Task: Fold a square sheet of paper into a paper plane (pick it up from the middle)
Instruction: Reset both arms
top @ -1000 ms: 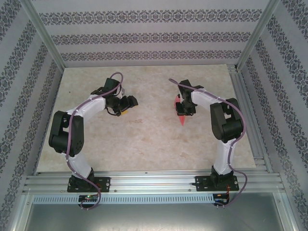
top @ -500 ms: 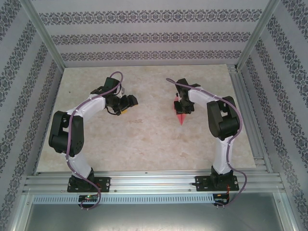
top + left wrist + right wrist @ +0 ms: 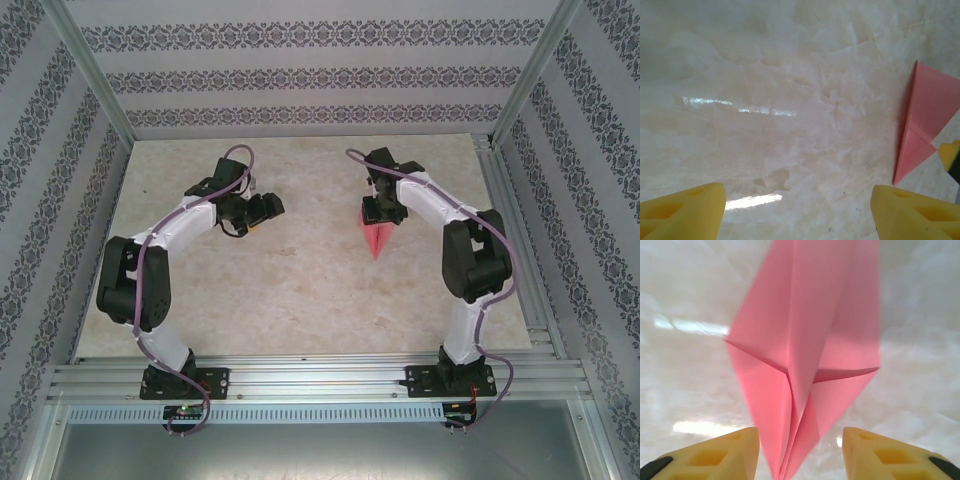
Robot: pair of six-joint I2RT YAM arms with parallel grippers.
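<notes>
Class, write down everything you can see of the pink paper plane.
The paper plane is thin, plain pink-red paper folded into a narrow dart with a centre crease and layered flaps. It appears to lie flat on the pale marbled table, a pointed tip toward the near edge. One narrow end sits between the parted fingers of the right tool; contact is unclear.

Matt paper plane (image 3: 805,340), glossy table (image 3: 765,75)

A pale, marble-patterned desk (image 3: 300,290) is recorded beneath the left end effector (image 3: 273,207) and the right end effector (image 3: 383,214). Light streaks (image 3: 740,107) are reflected ahead of the left one. Striped patterned walls (image 3: 300,75) are observed beyond and flanking both; aluminium rails (image 3: 320,375) are fitted behind them, along the desk edge.
</notes>
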